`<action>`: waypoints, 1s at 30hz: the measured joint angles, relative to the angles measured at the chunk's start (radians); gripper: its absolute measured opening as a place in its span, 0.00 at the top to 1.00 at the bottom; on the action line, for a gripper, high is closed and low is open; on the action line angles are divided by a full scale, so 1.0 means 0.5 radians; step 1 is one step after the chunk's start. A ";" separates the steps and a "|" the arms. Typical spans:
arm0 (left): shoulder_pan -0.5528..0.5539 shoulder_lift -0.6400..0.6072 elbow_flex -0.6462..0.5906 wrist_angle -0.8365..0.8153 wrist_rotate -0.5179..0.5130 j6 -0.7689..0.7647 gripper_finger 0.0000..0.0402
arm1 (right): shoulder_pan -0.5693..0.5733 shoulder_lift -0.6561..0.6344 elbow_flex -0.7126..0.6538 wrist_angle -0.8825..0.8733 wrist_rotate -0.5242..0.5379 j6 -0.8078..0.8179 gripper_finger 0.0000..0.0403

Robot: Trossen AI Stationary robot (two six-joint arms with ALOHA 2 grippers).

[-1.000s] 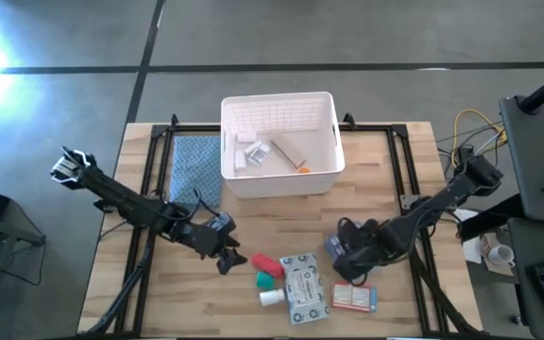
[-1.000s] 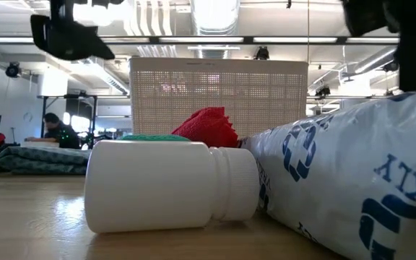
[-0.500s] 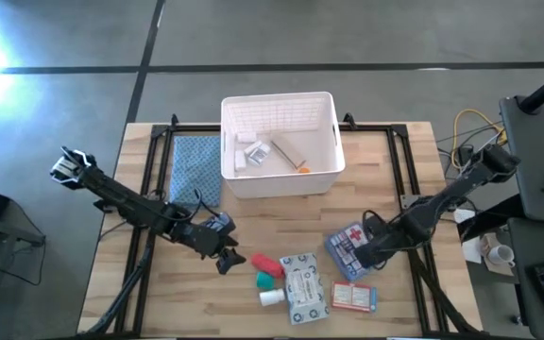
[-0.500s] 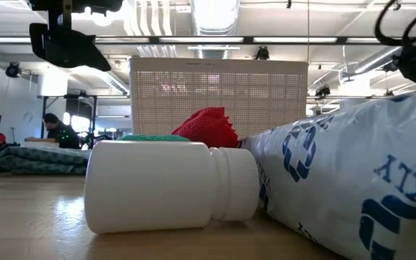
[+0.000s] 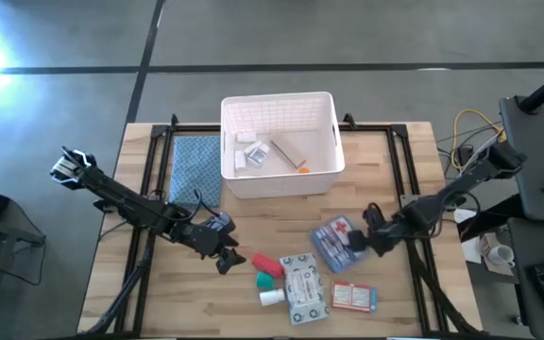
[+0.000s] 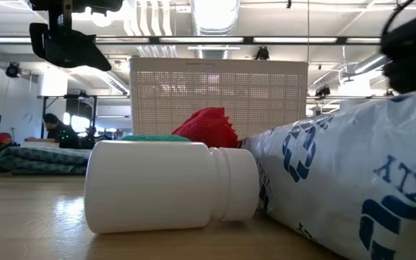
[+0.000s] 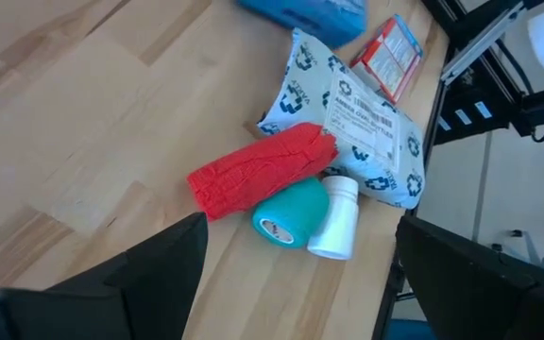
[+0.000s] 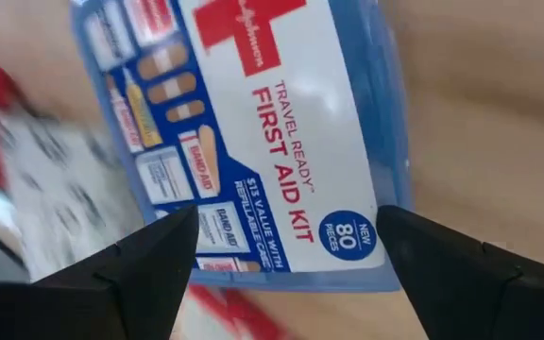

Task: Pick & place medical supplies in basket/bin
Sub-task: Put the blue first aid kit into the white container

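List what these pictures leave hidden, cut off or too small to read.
- Items inside the white bin: high view, too small to identify.
- Red-and-white box: print too small in the high view; partly behind the grey-white packet in the left wrist view.
- First aid kit: right wrist view, top cut off, the far side blurred.
- Grey-white packet: low view, it fills the right side and hides the supplies behind it.

From table height, the grey-white packet (image 6: 352, 180) runs off-frame and hides the white-red box.

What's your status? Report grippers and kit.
Left gripper open, by red roll. Right gripper open at first aid kit, kit flat on table. Bin path clear.
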 joint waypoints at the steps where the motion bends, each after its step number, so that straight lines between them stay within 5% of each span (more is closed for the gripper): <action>1: 0.001 0.000 0.000 0.002 0.000 0.000 0.20 | -0.021 0.004 0.000 0.038 0.067 -0.025 0.20; 16: 0.185 0.000 -0.001 0.137 -0.056 0.031 0.20 | -0.190 0.136 0.120 1.021 0.346 -0.955 0.19; 25: 0.327 0.087 -0.001 0.242 -0.058 -0.022 0.20 | -0.160 0.117 0.247 -0.104 0.364 -0.286 0.19; 30: 0.431 0.293 0.014 0.427 -0.056 -0.058 0.20 | -0.156 0.098 0.127 -0.039 0.182 -0.186 0.19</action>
